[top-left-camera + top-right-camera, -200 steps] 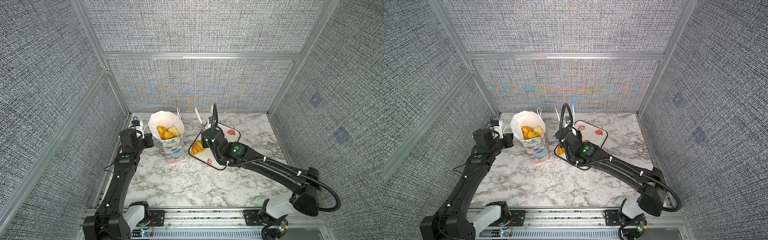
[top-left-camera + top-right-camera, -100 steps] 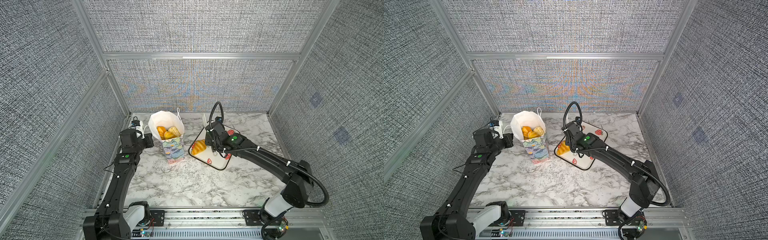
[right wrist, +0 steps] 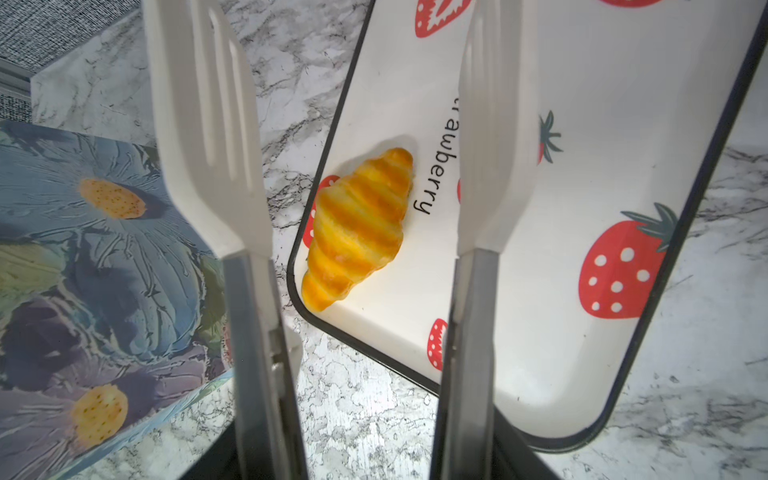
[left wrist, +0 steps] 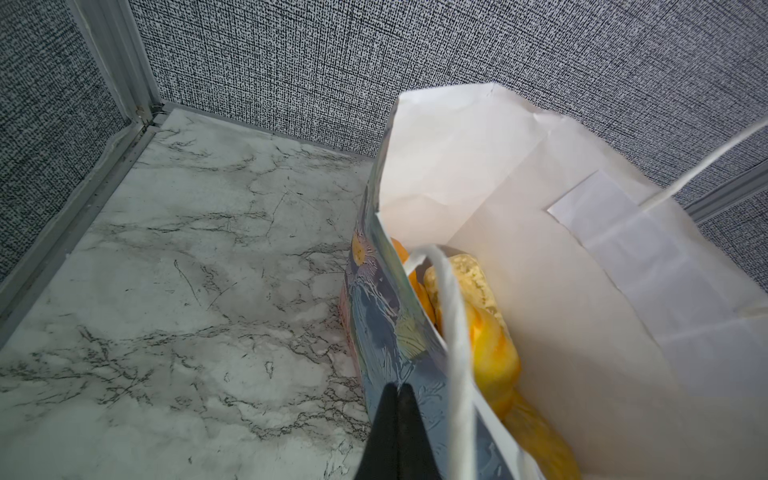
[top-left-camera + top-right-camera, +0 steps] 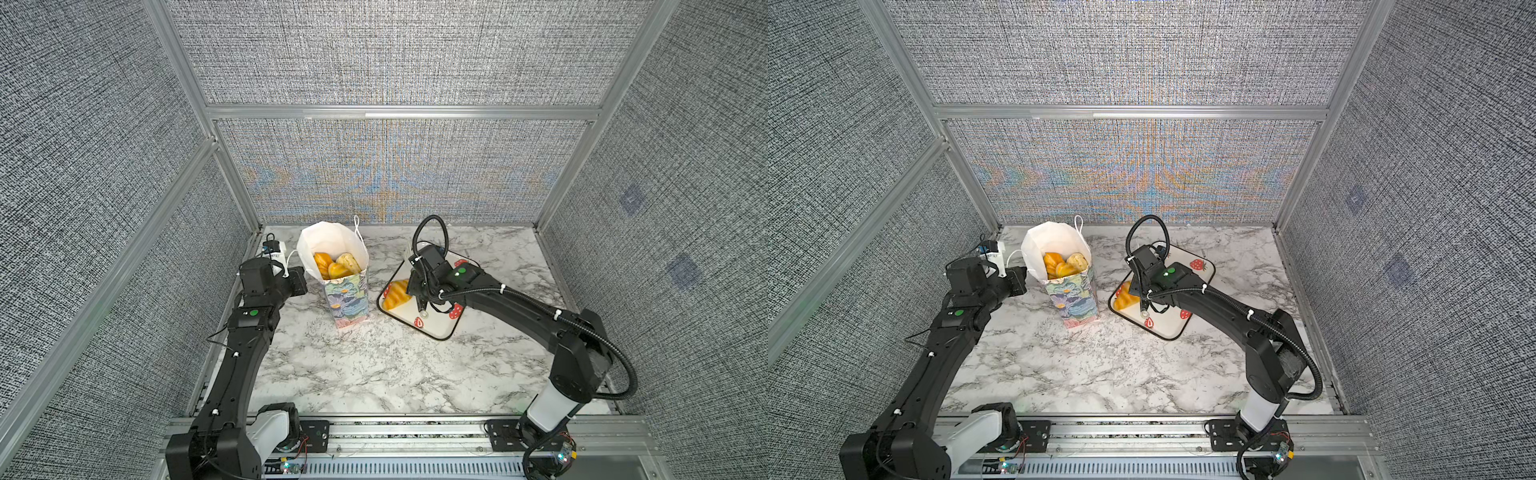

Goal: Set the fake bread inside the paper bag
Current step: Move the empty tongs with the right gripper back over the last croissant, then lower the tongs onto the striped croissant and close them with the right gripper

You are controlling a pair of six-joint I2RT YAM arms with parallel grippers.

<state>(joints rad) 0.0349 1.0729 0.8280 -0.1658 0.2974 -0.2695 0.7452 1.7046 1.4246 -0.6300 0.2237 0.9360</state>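
Observation:
The paper bag stands upright with several pieces of fake bread inside. One ridged croissant lies near a corner of the strawberry tray. My right gripper is shut on white slotted tongs. Their blades hang spread above the croissant and do not touch it. My left gripper is shut, its tips against the bag's printed side wall.
The bag's white cord handle runs past my left fingers. Bag and tray stand close together around the middle of the marble table, with bare table between them and the cage's back wall.
My right wrist has turned and tipped the tongs from upright down over the tray, and the blades have spread a little. Left arm, bag and croissant have stayed put.

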